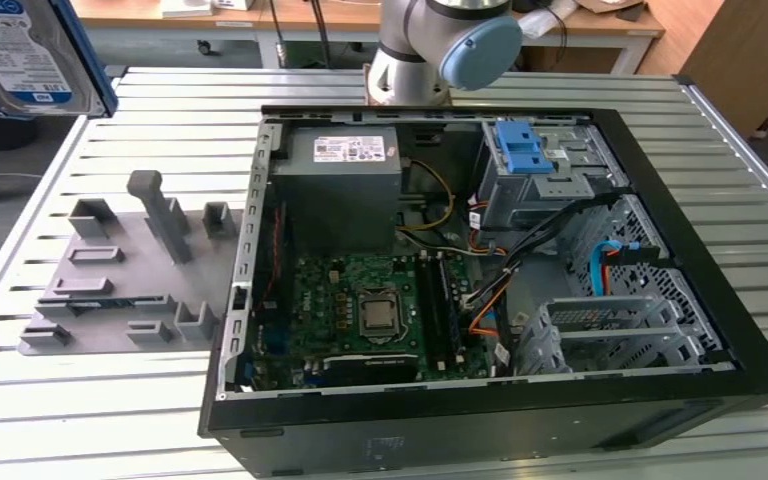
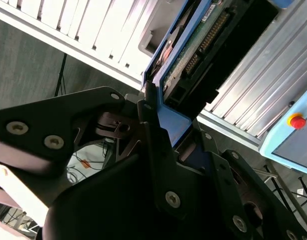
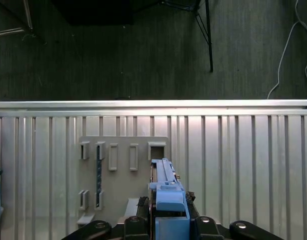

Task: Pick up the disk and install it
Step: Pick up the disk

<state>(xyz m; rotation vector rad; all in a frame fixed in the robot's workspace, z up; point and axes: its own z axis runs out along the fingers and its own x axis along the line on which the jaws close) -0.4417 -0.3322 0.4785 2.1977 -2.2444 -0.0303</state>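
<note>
Arm [image 1: 404, 60], exterior view: silver-grey tube segs, round light-blue cap [image 1: 480, 50] on the joint. Gripper [image 2: 171, 120], both wrist views: matte black, flat angular link plates w/ rounded ends, stacked in layers. Silver screws [image 2: 172, 199] at the pivots, round heads w/ socket recess. Two more sit side by side on the outer plate [image 2: 68, 115].

The disk [image 1: 24, 55] is chopped off by the exterior view's top and left borders, so you only get part of its label and blue frame, and the print's too small to read anyway. The arm [image 1: 438, 45] is cut at the top too. In the first wrist view the disk is edge-on, with its lower end buried where the gripper [image 3: 169, 207] clamps it. The gripper's body runs off the bottom.
</note>
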